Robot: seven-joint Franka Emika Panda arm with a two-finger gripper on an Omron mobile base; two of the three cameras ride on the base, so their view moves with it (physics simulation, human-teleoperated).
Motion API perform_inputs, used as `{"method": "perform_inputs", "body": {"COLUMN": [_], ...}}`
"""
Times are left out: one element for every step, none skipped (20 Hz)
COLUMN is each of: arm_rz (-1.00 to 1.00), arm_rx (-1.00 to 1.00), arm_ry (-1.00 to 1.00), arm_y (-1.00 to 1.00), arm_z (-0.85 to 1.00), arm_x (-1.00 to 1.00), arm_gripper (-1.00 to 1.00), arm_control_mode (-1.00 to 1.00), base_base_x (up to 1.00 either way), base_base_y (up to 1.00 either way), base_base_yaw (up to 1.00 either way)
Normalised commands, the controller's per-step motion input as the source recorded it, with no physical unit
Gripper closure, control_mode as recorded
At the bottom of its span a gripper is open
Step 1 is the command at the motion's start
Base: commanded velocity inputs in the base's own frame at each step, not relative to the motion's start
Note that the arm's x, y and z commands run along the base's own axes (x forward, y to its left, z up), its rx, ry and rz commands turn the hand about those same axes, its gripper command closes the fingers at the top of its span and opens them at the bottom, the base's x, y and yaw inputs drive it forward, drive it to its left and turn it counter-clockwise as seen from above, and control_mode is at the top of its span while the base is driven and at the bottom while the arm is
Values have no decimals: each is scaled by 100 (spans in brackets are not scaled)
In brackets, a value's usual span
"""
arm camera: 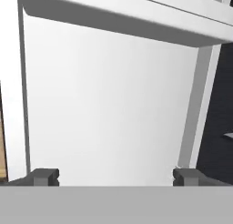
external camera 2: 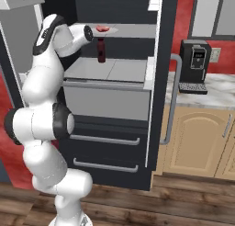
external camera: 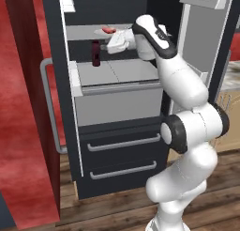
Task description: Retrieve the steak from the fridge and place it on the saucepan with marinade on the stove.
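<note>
- Tall charcoal-black fridge (external camera: 117, 145): doors are seen swung open.
- Small flattish pink-red steak (external camera: 108, 30): laid on the light grey upper shelf (external camera 2: 133, 31), at 12 o'clock above a small dark red upright bottle (external camera 2: 101, 52).
- Gripper (arm camera: 116, 175): fingers (arm camera: 44, 175) spread wide, released, nothing grasped; a pale inner fridge wall is faced.

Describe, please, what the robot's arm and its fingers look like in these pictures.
The arm is built of glossy white, rounded segments with dark charcoal rings at the joints and a black panel along the link behind the wrist. No loose cables show. The gripper ends in two small, blocky dark grey fingers, set well apart.
</note>
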Motion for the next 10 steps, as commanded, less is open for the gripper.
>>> {"method": "perform_inputs", "body": {"arm_rz": [-42, -43, -43, -43, -45, -45, -45, -45, -48, -50], "arm_rx": [-3, -4, -7, -7, -5, -6, -3, 0, 0, 0], "arm_ry": [0, 0, 0, 0, 1, 1, 5, 7, 10, 11], "arm_y": [-56, -57, -59, -56, -56, -53, -53, -63, -65, -59], "arm_z": [0, 0, 0, 0, 0, 0, 0, 0, 0, 0], "arm_x": [-61, -59, -59, -58, -54, -52, -56, -58, -59, -54], "arm_gripper": [-100, -100, -100, -100, -100, -100, -100, -100, -100, -100], "arm_control_mode": [-100, -100, -100, -100, -100, -100, -100, -100, -100, -100], "base_base_x": [0, 0, 0, 0, 0, 0, 0, 0, 0, 0], "base_base_y": [0, 0, 0, 0, 0, 0, 0, 0, 0, 0], "base_base_yaw": [0, 0, 0, 0, 0, 0, 0, 0, 0, 0]}}
